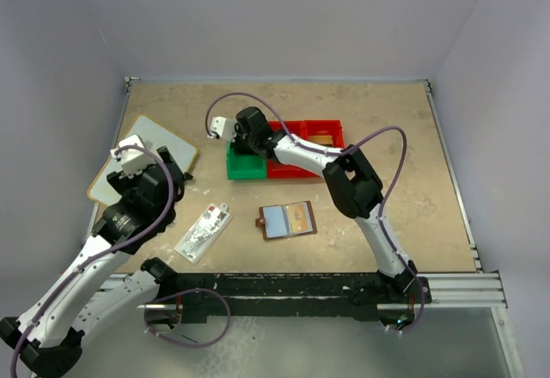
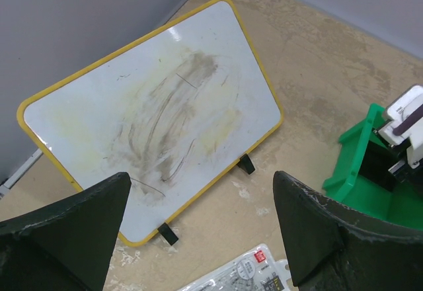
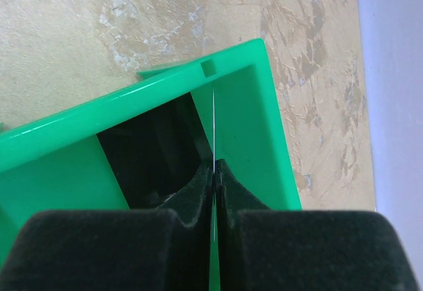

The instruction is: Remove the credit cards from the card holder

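Card holder (image 1: 287,221) lies open near the middle of the tabletop's near edge. At the left edge, my left end effector (image 2: 201,180) hangs fully spread and empty near a whiteboard (image 2: 152,119). Further right, my right end effector (image 3: 215,170) pinches a thin card (image 3: 213,125) over a corner of the green bin (image 3: 254,106); released here, it would drop inside.

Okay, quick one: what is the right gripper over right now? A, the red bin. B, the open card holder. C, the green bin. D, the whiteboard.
C: in the right wrist view the right gripper, pinching a thin card edge-on, hangs over the green bin; the card holder lies open well away from it.
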